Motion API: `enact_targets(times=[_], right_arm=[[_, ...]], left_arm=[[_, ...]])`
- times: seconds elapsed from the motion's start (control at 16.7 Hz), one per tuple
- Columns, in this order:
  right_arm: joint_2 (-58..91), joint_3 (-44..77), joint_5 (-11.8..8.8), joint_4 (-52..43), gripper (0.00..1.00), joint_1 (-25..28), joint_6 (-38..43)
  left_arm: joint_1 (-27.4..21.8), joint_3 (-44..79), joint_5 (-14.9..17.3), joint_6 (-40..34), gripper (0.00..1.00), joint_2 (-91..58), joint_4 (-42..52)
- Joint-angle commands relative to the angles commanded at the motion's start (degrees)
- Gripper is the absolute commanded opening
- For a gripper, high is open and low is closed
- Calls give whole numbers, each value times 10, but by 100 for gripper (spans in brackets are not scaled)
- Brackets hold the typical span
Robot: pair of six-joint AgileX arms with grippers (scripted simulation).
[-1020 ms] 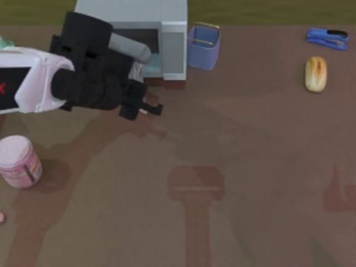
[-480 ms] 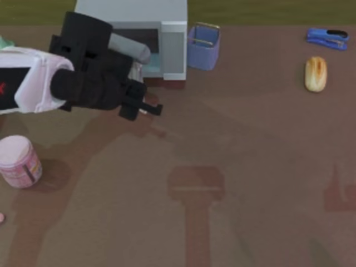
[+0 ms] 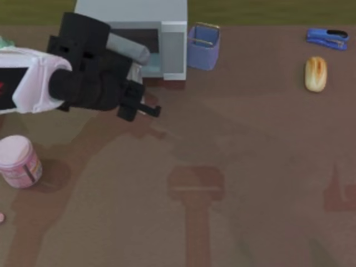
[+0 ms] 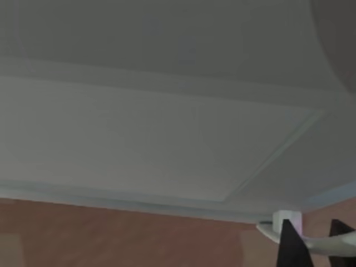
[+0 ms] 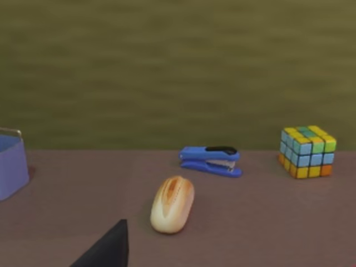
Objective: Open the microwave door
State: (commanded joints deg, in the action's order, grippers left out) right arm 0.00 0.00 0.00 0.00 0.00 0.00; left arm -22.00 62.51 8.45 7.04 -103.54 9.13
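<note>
Left gripper (image 3: 149,107) grips the microwave door (image 4: 156,150) handle — ajar.

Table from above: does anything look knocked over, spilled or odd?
Nothing stands out. The microwave is open because the left gripper holds its door; the blue bin, stapler, bread roll and pink jar look undisturbed.

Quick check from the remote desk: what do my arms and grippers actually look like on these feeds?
The left arm has a white shell bearing a black panel with a red mark, then a bulky black wrist block ending in the left gripper, black and angular with dark pointed fingers. Of the right arm, only a black wedge-shaped corner shows. No cables are visible.
</note>
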Motion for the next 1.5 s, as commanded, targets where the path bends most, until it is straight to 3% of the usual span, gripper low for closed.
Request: enact_targets(times=[0.36,1.5], right_arm=[[0,0,0,0,100,0,0],[0,0,0,0,100,0,0]], left_arm=[[18,-11,24,35,0,11,2],[18,-11,24,35,0,11,2]])
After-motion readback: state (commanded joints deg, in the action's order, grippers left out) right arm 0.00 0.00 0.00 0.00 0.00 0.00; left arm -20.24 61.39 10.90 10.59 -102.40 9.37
